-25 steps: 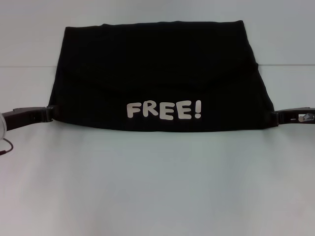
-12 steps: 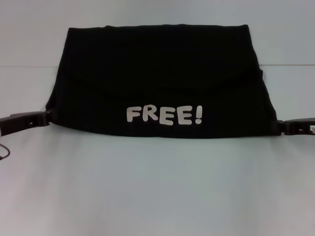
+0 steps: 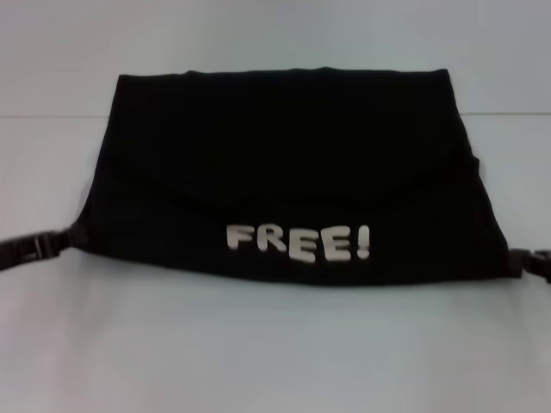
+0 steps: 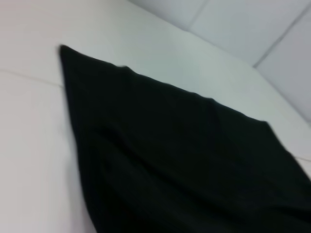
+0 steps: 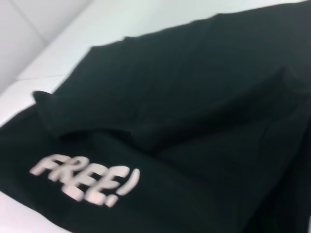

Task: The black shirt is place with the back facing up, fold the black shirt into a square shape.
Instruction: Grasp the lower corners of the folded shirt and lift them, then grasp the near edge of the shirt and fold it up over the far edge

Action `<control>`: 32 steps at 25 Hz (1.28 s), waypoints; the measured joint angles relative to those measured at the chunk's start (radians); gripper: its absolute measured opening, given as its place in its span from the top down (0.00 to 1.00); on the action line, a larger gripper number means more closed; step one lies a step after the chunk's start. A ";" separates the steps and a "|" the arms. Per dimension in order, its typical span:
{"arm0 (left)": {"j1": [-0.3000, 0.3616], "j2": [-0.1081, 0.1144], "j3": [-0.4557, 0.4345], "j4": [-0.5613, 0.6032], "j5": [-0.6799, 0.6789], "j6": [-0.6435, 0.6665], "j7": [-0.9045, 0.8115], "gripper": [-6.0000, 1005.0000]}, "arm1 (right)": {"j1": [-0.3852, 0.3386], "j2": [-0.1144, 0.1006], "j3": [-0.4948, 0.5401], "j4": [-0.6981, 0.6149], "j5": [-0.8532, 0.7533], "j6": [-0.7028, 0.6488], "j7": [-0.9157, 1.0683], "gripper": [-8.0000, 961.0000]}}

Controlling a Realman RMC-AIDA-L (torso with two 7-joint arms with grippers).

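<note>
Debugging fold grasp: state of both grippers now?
Left gripper: shut on the near left corner of the soft black cloth shirt.
Right gripper: shut on its near right corner.

The black shirt (image 3: 293, 163) is plain black, with white "FREE!" lettering (image 3: 299, 243) between the two sets of fingers; the worktop (image 3: 275, 353) is plain white; left gripper (image 3: 76, 235) and right gripper (image 3: 515, 261) are black.

The only readable text is the white lettering "FREE!" (image 3: 299, 243), printed on the black shirt (image 3: 284, 146). In the head view it runs along the shirt's near part, between the left tool (image 3: 73, 237) and the right tool (image 3: 516, 261), about midway. The right wrist view shows the same word, tilted.
</note>
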 joint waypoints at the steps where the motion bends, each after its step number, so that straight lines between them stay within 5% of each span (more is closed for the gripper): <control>1: 0.010 -0.002 -0.005 0.007 0.009 0.039 0.000 0.99 | -0.013 -0.004 0.013 0.000 0.000 -0.031 -0.018 0.99; 20: 0.165 -0.019 -0.189 0.087 0.169 0.557 0.056 0.99 | -0.242 -0.054 0.055 0.000 -0.010 -0.383 -0.207 0.99; 27: 0.190 -0.021 -0.235 0.093 0.219 0.644 0.045 0.99 | -0.274 -0.060 0.072 0.008 -0.045 -0.450 -0.212 0.99; 32: 0.151 -0.010 -0.260 0.073 0.215 0.621 -0.001 0.99 | -0.229 -0.078 0.126 0.006 -0.062 -0.474 -0.188 0.99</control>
